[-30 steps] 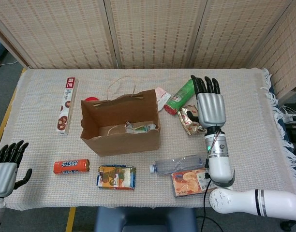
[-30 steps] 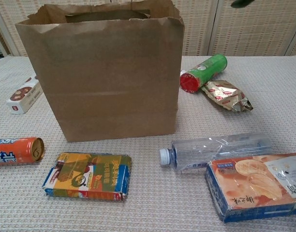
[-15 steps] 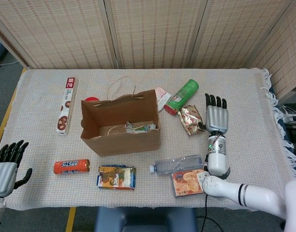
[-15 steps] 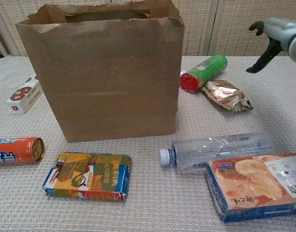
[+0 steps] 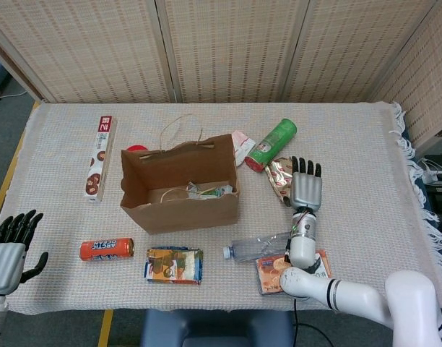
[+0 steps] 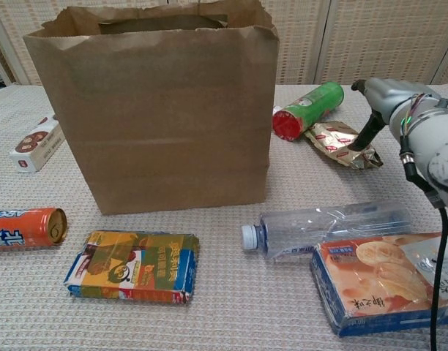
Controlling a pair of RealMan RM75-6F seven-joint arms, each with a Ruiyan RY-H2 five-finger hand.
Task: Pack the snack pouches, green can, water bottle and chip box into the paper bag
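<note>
Your right hand (image 5: 305,192) hovers flat, fingers spread, holding nothing, over the gold snack pouch (image 5: 280,178) right of centre. Left hand (image 5: 7,253) waits lower left, fingers apart, also empty.

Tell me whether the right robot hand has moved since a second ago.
Yes. The right robot hand dropped lower and nearer, now over the gold snack pouch beside the green can.

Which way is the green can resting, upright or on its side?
On its side. The green can lies flat on the tablecloth, its red end toward the paper bag.

Perhaps lab, woven screens (image 5: 228,47), cloth-covered table (image 5: 380,144)
</note>
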